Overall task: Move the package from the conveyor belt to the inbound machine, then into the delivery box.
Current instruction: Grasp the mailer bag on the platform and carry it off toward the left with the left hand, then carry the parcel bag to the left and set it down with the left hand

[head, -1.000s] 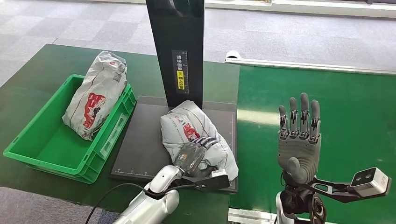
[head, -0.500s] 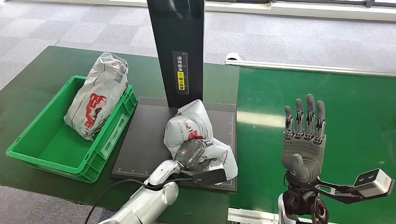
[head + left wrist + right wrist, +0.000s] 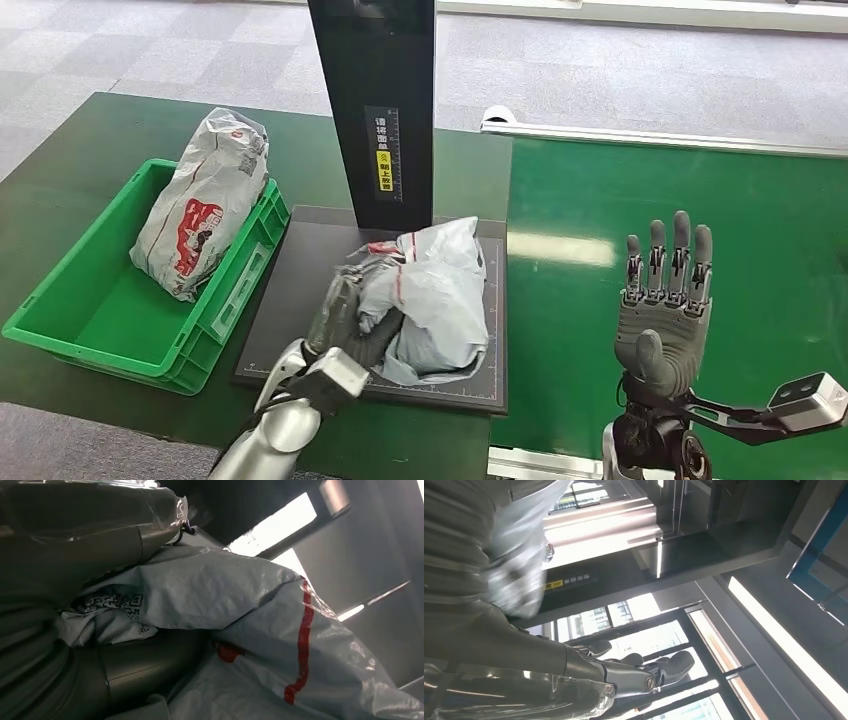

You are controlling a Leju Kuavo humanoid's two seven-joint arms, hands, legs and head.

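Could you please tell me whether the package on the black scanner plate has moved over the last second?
Yes. The package, gripped by the left hand, has turned.

Your head view looks forward and down from high on the body over the green tabletop (image 3: 90, 140), with the black inbound machine (image 3: 372, 110) straight ahead. Your left wrist camera sits very close against the grey package (image 3: 240, 600), which the head view shares (image 3: 440, 290). Your right wrist camera points up past the raised right hand (image 3: 624, 675) toward windows and ceiling; that hand shows near right in the head view (image 3: 662, 320).
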